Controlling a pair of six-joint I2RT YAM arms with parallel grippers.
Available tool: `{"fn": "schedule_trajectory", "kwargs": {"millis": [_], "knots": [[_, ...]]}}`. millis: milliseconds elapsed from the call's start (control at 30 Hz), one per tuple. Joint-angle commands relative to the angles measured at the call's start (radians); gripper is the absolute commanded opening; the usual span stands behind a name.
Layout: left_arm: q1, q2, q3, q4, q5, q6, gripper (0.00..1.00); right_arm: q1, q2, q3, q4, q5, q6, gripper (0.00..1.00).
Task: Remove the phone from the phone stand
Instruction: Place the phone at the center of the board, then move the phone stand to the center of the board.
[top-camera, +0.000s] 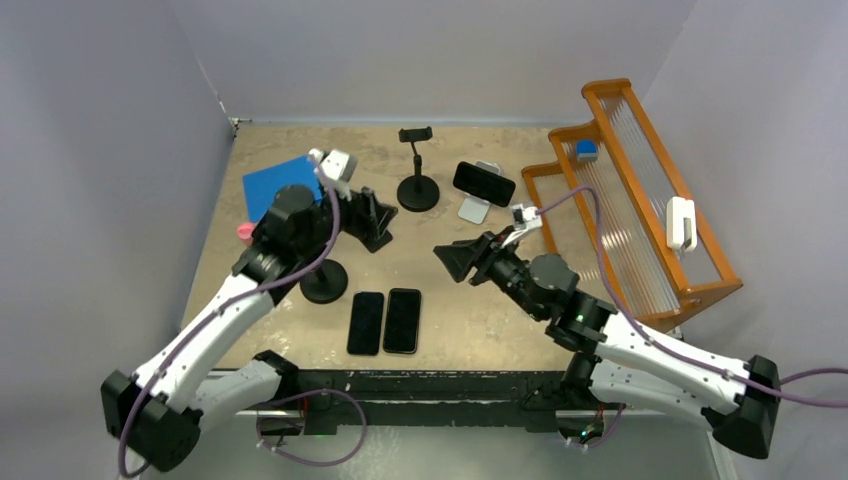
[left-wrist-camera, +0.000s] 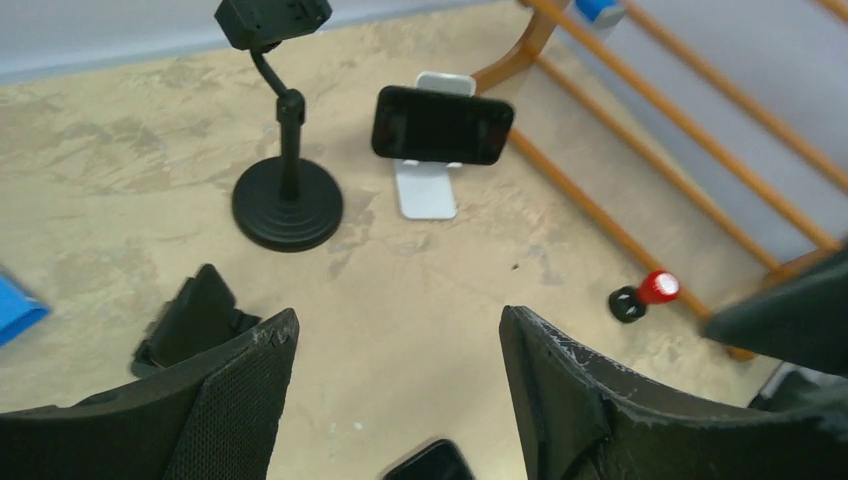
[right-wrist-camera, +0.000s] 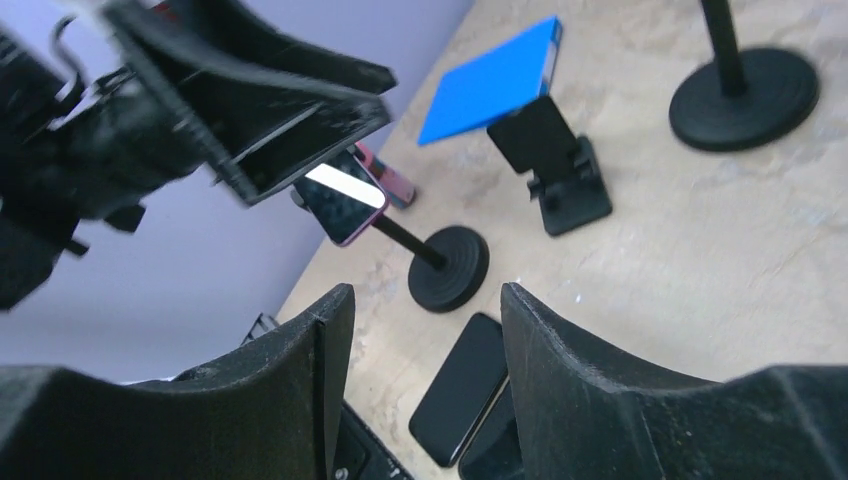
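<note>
A black phone lies sideways on a white stand at the back of the table. A second phone, in a pink case, sits on a black round-base stand; in the top view my left arm hides it. My left gripper is open and empty, held high to the right of the pink-cased phone without touching it. In the right wrist view its fingers show. My right gripper is open and empty at mid-table, pointing left.
Two black phones lie flat near the front edge. An empty clamp stand, a black folding stand and a blue notebook stand further back. An orange rack fills the right side. A small red-capped item lies beside it.
</note>
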Motion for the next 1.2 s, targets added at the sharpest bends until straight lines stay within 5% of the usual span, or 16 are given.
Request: {"fn": "schedule_trajectory", "kwargs": {"millis": [0, 200, 367, 867, 1167], "knots": [[-0.004, 0.188, 0.281, -0.246, -0.043, 0.167, 0.73, 0.004, -0.095, -0.007, -0.008, 0.024, -0.174, 0.58], [0.015, 0.456, 0.507, -0.423, -0.186, 0.281, 0.77, 0.004, -0.169, -0.056, 0.02, -0.021, -0.197, 0.58], [0.132, 0.581, 0.578, -0.468, 0.005, 0.266, 0.75, 0.004, -0.202, -0.065, -0.007, -0.047, -0.202, 0.58], [0.204, 0.816, 0.637, -0.475, 0.094, 0.286, 0.7, 0.004, -0.269, -0.08, -0.058, -0.089, -0.221, 0.59], [0.223, 0.858, 0.61, -0.443, 0.09, 0.283, 0.59, 0.004, -0.282, -0.093, -0.062, -0.077, -0.231, 0.59]]}}
